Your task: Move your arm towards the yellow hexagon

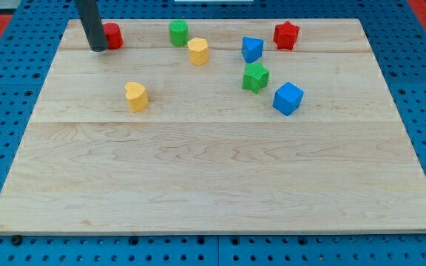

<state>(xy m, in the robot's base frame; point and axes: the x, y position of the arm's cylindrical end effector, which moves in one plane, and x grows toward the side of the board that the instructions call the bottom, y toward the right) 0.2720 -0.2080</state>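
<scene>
The yellow hexagon (197, 51) lies near the view's top, a little left of centre. My tip (98, 49) rests on the board at the top left, well to the left of the hexagon. It touches or nearly touches the left side of a red block (113, 35), which the rod partly hides. A green block (178, 32) sits just up and left of the hexagon, between it and my tip.
A yellow heart-like block (135, 97) lies below and right of my tip. A blue block (252, 49), a red star (286, 35), a green star (255, 77) and a blue cube (288, 98) stand right of the hexagon. The wooden board (213, 185) lies on a blue pegboard.
</scene>
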